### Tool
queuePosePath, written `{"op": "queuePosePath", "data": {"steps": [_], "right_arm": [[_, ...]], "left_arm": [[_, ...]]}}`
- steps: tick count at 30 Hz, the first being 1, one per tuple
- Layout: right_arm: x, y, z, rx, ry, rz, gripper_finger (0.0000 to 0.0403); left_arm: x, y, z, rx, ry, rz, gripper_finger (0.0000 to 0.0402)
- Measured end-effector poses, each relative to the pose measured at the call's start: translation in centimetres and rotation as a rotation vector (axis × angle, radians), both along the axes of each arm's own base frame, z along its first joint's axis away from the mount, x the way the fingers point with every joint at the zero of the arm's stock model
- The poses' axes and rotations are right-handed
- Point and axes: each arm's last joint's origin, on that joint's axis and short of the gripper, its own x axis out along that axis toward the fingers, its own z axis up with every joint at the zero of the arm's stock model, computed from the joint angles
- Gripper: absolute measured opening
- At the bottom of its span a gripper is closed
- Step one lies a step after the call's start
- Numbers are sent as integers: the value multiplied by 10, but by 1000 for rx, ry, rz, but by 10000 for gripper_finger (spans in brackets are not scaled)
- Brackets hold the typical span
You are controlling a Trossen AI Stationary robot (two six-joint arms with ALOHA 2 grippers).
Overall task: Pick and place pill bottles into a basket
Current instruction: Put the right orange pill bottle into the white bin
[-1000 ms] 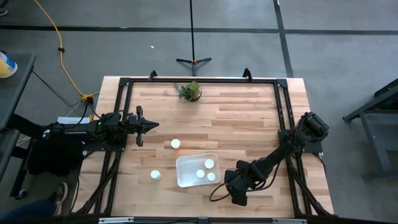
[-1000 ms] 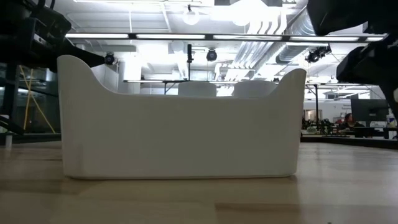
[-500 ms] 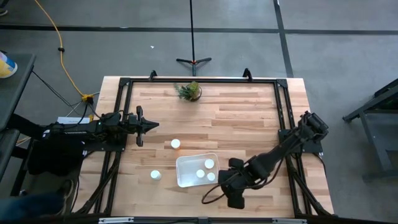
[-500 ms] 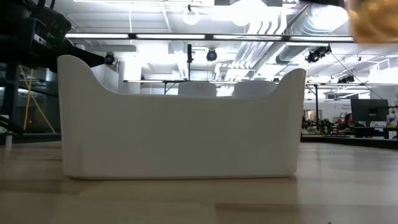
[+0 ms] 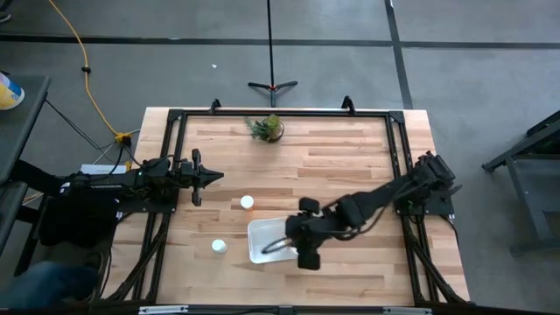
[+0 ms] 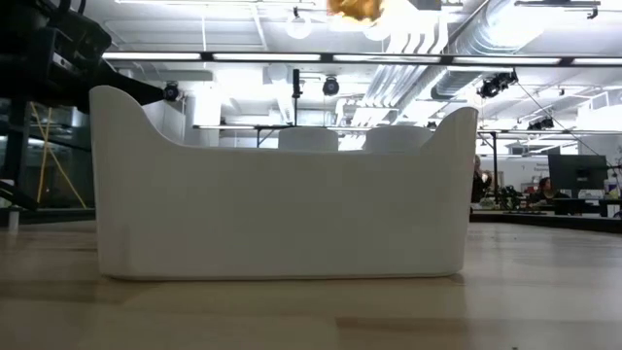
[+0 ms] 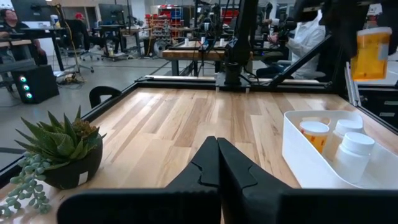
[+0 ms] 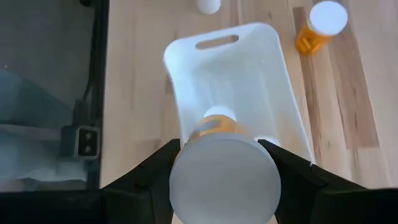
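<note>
My right gripper (image 5: 296, 234) is over the white basket (image 5: 262, 241), shut on an orange pill bottle with a white cap (image 8: 224, 180). The same bottle shows in the left wrist view (image 7: 371, 53) and at the top of the low view (image 6: 358, 8). Three bottles stand inside the basket (image 7: 323, 168), among them one with an orange body (image 7: 315, 134). Two more bottles stand on the table left of the basket, one farther off (image 5: 247, 203) and one nearer (image 5: 218, 248). My left gripper (image 5: 210, 178) is shut and empty at the table's left. My right gripper pinches the bottle between its two fingers (image 8: 155, 168), one on each side, by the white cap (image 8: 224, 163). The fingers point down from above. The bottle hangs upright, cap up, lifted clear above the basket.
A small green potted plant (image 5: 266, 129) stands at the far edge of the table. Black frame rails (image 5: 398, 157) run along the table's sides. Bare wood lies between the basket and the plant.
My right gripper has carried the bottle toward the table's left edge, from right of the basket to over it. In the low view the bottle has passed from the upper right to the upper middle, above the basket's wall.
</note>
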Motion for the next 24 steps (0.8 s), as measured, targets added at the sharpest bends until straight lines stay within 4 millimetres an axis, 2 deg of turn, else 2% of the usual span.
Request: {"op": "queuePosePath", "data": {"steps": [11,24], "right_arm": [[45,-30,-37,-17,-3,-4,191],[69,-39,-82,-45,78,-17,191]], "left_arm": [[0,0,0,0,-1,7,26],[0,0,0,1,-3,17,23]]}}
